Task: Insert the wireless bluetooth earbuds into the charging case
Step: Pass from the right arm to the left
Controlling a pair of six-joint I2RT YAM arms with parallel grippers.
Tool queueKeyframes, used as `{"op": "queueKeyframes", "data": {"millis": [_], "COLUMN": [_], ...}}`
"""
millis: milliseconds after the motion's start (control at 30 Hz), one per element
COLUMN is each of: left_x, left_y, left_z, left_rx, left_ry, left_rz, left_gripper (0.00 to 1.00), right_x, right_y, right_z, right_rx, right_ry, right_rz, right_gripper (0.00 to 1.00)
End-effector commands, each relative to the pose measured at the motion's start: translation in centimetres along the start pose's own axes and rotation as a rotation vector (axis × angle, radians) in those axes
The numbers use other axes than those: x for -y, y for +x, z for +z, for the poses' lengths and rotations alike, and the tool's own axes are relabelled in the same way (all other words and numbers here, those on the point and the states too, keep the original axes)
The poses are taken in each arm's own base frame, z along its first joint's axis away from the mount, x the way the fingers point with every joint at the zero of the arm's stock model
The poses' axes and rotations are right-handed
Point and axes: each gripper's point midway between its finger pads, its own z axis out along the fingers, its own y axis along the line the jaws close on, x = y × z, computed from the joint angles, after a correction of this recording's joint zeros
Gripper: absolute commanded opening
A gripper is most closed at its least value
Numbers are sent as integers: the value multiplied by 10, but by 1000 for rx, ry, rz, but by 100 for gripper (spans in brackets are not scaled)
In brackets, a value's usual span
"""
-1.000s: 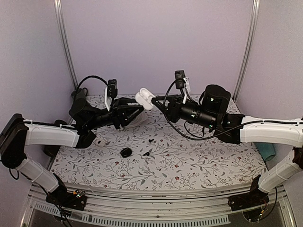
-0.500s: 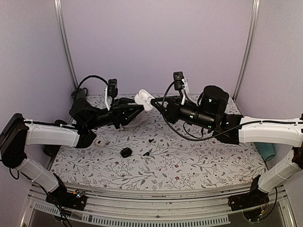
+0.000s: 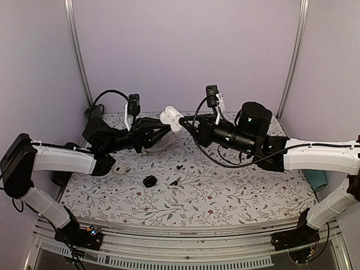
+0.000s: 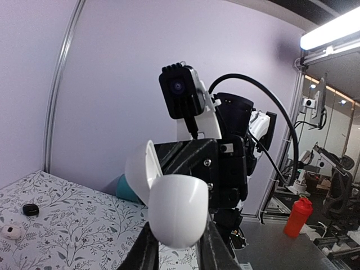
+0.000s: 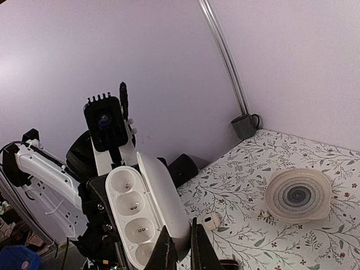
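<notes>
One small white block on the table; one open white case (image 5: 145,214) aloft.

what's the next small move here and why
Probably open the right hand, leave the white case to the left hand gripping its base, and lower toward the small white block on the table: the case is open and its wells look empty.

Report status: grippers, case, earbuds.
Left gripper and right gripper both shut on open white plastic case, aloft. Sockets empty. One small white block on floral table, small black bits nearby.
</notes>
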Motion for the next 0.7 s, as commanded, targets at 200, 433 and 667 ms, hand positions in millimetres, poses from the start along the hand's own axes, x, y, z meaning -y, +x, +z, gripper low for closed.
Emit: {"op": "queueKeyframes", "data": {"millis": [200,433,667], "left_x": [16,17,5], "left_y": [-4,-2,-2], "left_z": [2,-5,-12], "left_rx": [-3,-11,-16], "left_ry": [101,114,71], "left_rz": [23,29,9], "left_gripper": [0,0,0], "right_x": [-6,-6,-12], "right_y": [2,-3,-6], "right_z": [1,-4,-13], "right_rx": [-9,4,5], "right_ry": [-22,-16,-37], "right_rz": [4,14,12], "right_gripper": [27,40,44]}}
